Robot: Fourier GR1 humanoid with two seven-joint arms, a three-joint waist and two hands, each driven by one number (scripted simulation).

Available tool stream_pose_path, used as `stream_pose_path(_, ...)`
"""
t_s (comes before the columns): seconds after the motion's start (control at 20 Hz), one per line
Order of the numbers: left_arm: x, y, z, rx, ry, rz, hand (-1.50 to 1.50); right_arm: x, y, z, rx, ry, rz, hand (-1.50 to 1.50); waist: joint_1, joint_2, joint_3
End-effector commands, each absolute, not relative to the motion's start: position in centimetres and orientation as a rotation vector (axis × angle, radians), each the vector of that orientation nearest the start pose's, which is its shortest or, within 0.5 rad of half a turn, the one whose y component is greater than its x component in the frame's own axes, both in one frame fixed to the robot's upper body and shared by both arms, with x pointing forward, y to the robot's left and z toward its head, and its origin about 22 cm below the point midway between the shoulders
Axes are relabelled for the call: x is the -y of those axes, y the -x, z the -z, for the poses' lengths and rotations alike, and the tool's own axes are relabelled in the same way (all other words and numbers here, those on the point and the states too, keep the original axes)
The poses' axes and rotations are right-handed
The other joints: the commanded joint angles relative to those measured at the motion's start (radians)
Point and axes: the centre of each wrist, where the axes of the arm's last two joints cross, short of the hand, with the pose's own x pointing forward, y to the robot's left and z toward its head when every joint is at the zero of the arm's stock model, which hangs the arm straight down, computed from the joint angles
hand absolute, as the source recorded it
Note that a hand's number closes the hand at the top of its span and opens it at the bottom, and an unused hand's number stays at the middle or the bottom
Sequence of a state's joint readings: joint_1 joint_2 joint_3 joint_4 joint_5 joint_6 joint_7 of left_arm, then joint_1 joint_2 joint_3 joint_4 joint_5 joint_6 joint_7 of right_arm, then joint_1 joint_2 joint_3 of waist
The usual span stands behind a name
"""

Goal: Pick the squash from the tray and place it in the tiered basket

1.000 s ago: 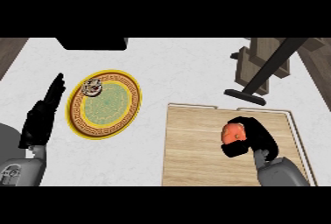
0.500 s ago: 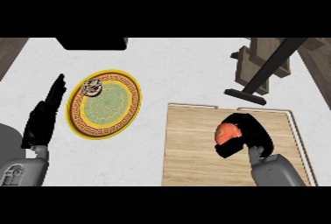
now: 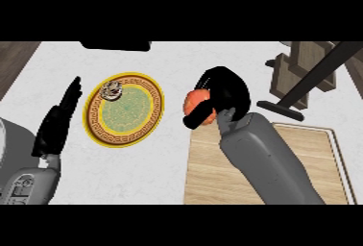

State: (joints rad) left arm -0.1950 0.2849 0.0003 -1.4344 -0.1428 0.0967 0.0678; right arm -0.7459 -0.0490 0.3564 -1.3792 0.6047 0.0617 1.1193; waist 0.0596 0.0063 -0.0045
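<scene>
My black right hand [image 3: 225, 93] curls round the orange-red squash [image 3: 198, 102], frame centre, off the pale wooden tray [image 3: 333, 158]. Dark wooden tiered basket [image 3: 305, 72], probably upper right, remains. Left hand [image 3: 56, 125] rests flat-fingered.

The right hand [image 3: 225, 93] has lifted the squash [image 3: 198, 103] off the tray [image 3: 205, 166].

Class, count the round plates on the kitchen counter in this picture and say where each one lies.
1. The round yellow-rimmed plate with a green centre lies on the white counter, left of the wooden tray, between the two hands. The right forearm could hide something behind it.
</scene>
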Motion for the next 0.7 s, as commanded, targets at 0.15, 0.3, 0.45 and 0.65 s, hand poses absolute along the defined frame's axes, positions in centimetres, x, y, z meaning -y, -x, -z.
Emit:
stream_pose_path(0.15, -27.5, -29.5, -3.0, 1.548, -0.39, 0.279, 0.0, 0.5, -34.8, -26.3, 1.263, 0.866, -0.43, 1.5, 0.002, -0.002, 0.0)
stream_pose_path(0.3, -27.4, -29.2, -2.9, 1.546, -0.395, 0.265, 0.0, 0.4, -35.7, -29.4, 1.36, 1.039, -0.351, 1.5, -0.016, -0.005, 0.001)
stream_pose_path(0.45, -29.2, -29.0, -3.8, 1.548, -0.406, 0.262, 0.0, -0.6, -35.2, -33.3, 1.435, 1.107, -0.285, 1.5, -0.019, -0.008, 0.002)
stream_pose_path(0.65, -29.4, -28.0, -2.4, 1.559, -0.412, 0.249, 0.0, -0.6, -36.0, -36.8, 1.429, 1.254, -0.25, 1.5, -0.026, -0.006, 0.001)
